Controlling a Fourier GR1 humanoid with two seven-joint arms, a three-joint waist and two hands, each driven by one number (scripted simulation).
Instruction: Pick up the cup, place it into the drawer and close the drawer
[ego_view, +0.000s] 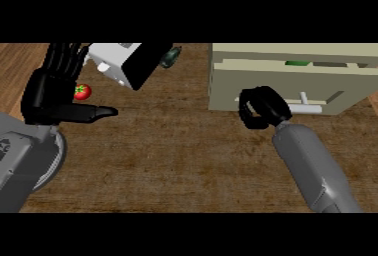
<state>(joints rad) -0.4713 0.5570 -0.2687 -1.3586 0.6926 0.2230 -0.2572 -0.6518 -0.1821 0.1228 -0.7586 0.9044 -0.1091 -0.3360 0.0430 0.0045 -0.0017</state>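
- Right hand (260, 109) at the front face of the beige drawer unit (229, 85), fingers curled into a ring at the left end of the pale handle (306, 107); whether closed on the handle or only beside it cannot be told.
- Right grey forearm (314, 165) rising from the lower right edge toward that hand.
- Drawer (295, 67) drawn partly out, its front panel shown below the unit's top edge; small green item (297, 63) glimpsed inside near the back, too little visible to name.
- Left hand (55, 95) at the left edge, fingers straight and pointing up, thumb stretched out to the right, holding nothing and touching nothing visible.
- Red tomato (82, 91) with green top just right of the left hand's palm, on the wooden counter (170, 150).
- White-and-black boxy object (125, 62) at the top, tilted, just right of the left fingers.
- Dark greenish round thing (173, 55), possibly the cup, lying beside that object near the top edge, well apart from both hands and outside the drawer.
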